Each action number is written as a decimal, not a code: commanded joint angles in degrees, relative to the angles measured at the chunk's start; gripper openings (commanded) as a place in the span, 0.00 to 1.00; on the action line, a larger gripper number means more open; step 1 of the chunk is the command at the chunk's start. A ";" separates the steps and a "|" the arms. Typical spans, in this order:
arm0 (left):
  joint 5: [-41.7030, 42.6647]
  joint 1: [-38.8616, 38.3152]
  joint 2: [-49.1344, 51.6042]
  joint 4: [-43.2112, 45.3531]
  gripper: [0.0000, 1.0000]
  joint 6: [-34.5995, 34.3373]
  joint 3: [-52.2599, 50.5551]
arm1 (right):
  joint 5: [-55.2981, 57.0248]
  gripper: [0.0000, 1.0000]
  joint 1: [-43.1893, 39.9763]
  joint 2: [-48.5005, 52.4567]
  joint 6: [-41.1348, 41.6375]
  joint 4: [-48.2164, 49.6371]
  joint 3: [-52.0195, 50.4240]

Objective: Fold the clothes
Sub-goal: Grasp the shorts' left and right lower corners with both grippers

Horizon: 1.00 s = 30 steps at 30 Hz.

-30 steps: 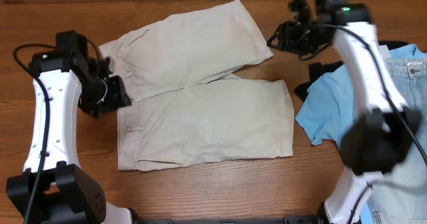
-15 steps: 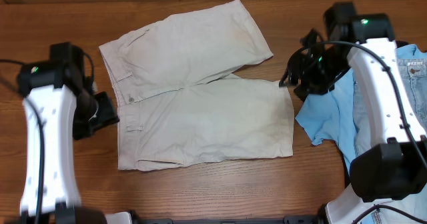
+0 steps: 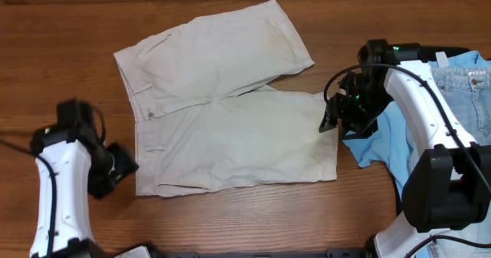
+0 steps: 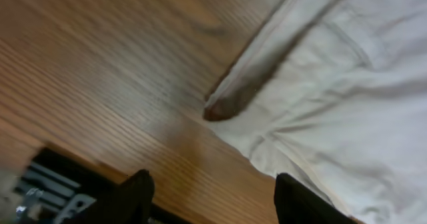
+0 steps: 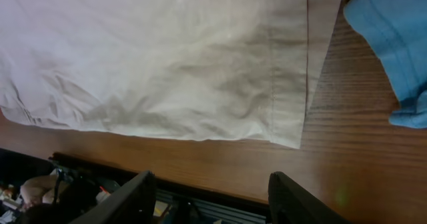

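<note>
The beige shorts (image 3: 230, 112) lie flat in the middle of the wooden table, waistband to the left, two legs to the right. My left gripper (image 3: 115, 170) is open and empty, just left of the waistband's near corner, which shows in the left wrist view (image 4: 280, 97). My right gripper (image 3: 336, 120) is open and empty above the hem of the near leg, which shows in the right wrist view (image 5: 200, 64).
A sky-blue shirt (image 3: 376, 131) and light blue denim jeans (image 3: 468, 89) lie at the right edge, under my right arm. The shirt also shows in the right wrist view (image 5: 393, 44). The table's front edge (image 5: 200, 191) is close below.
My left gripper has moved toward the front, from beside the waistband's middle to its near corner. My right gripper has moved from the far leg's hem down to the near leg's hem.
</note>
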 commanded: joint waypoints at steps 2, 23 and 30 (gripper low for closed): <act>8.63 5.73 -0.48 3.80 0.54 2.49 -3.85 | -0.52 0.58 0.22 0.13 -0.90 -0.04 -0.22; 11.13 5.62 5.55 21.77 0.42 3.13 -19.87 | -2.97 0.58 3.61 0.13 3.69 2.78 -0.22; 11.58 5.62 10.38 23.52 0.25 3.10 -19.47 | 0.63 0.61 3.08 0.13 8.68 6.08 -0.22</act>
